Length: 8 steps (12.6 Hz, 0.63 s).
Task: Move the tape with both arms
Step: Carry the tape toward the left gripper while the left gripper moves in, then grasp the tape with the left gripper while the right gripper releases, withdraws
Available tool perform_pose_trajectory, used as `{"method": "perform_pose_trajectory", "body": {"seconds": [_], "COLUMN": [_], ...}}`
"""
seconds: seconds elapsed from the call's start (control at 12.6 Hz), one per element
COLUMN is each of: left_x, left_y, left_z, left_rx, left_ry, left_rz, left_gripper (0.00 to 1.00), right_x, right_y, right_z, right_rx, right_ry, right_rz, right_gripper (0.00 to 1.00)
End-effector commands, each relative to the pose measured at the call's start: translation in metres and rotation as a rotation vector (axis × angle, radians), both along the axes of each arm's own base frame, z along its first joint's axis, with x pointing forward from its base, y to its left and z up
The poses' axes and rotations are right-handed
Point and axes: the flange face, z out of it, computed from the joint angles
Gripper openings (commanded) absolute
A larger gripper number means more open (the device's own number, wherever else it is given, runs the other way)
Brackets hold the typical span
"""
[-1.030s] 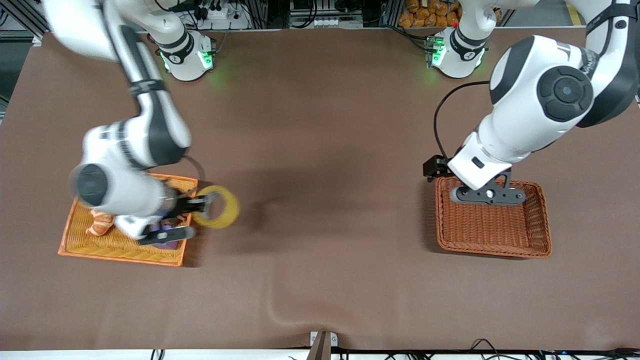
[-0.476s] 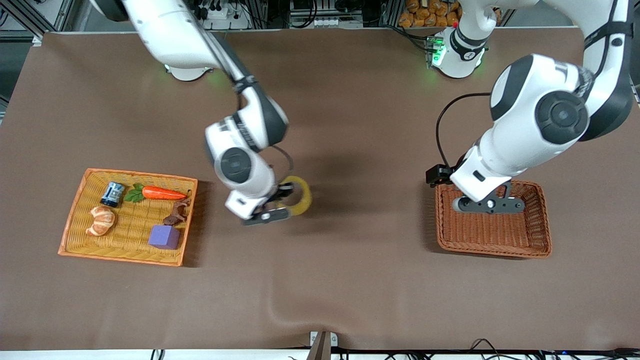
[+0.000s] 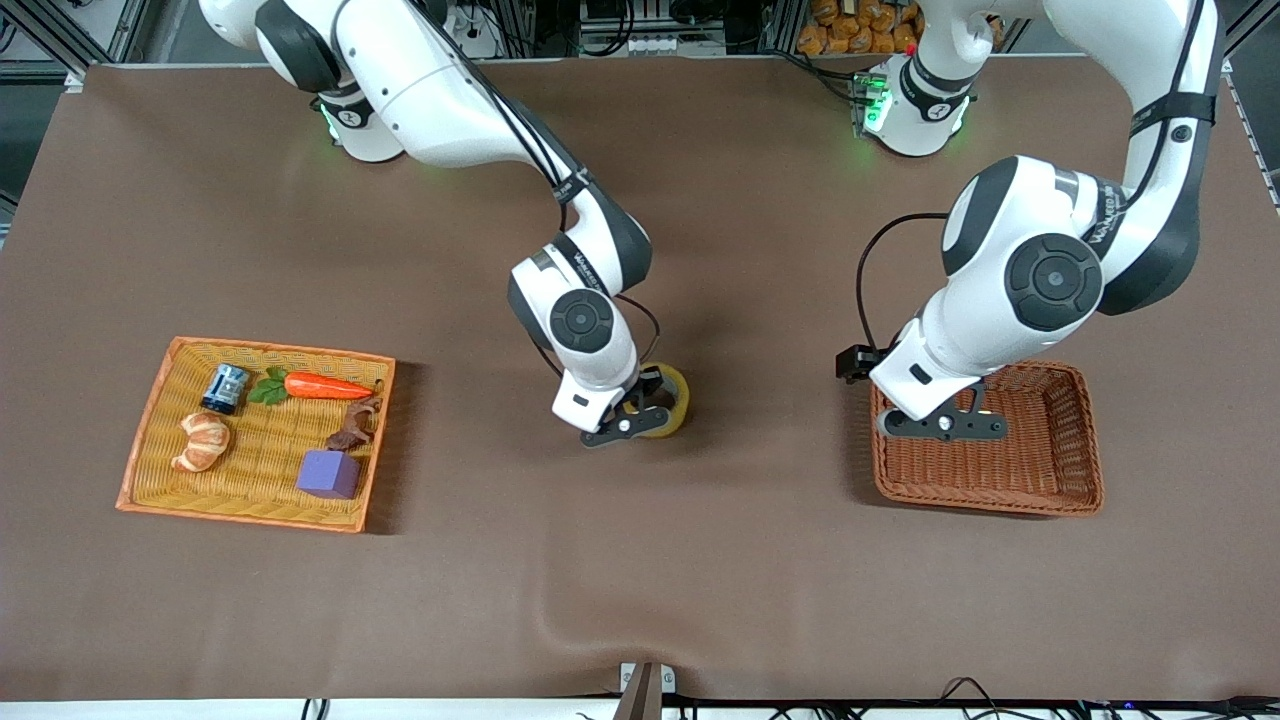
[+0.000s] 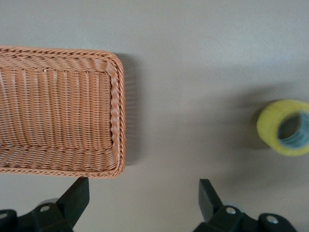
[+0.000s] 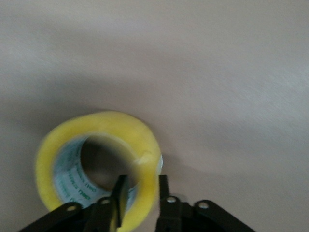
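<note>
At the centre of the front view the right gripper (image 3: 640, 415) opens around the tape's wall, one finger still inside the core, letting it go at mid-table, while the left gripper (image 3: 945, 425) waits spread over the brown basket (image 3: 1085, 470); the core's print is unreadable.

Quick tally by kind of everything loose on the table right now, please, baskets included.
Baskets: 2, orange tray basket, brown basket
Tape: 1, at the right tool
Food items: 3, carrot, croissant, brown piece
Can: 1
Purple cube: 1
Total: 8
</note>
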Motion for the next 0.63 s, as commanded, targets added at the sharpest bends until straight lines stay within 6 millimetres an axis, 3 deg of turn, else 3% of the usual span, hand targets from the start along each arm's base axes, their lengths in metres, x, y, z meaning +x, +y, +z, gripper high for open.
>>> {"method": "perform_pose_trajectory", "body": {"seconds": [0.0, 0.16, 0.24, 0.4, 0.55], "left_x": [-0.01, -0.014, -0.016, -0.017, -0.019], "left_y": [-0.004, -0.013, -0.028, -0.062, -0.091], "left_z": [-0.027, -0.045, -0.054, -0.078, -0.109], "left_rx": [0.017, 0.015, 0.013, -0.015, -0.041], "left_ry": [-0.023, -0.017, -0.017, -0.044, -0.064], "left_rz": [0.0, 0.007, 0.007, 0.031, 0.07], "left_gripper": [1.0, 1.0, 1.0, 1.0, 1.0], "right_x": [-0.011, -0.006, 0.0, 0.031, 0.054], "right_y": [0.024, 0.012, -0.009, -0.069, -0.148], "right_z": [0.007, 0.039, 0.057, 0.104, 0.141], "right_rx": [0.014, 0.015, -0.009, -0.001, 0.006], "right_ry": [-0.037, -0.023, 0.024, 0.042, 0.066], "right_rz": [0.059, 0.043, 0.051, 0.108, 0.106], "right_gripper": [1.0, 1.0, 1.0, 1.0, 1.0]}}
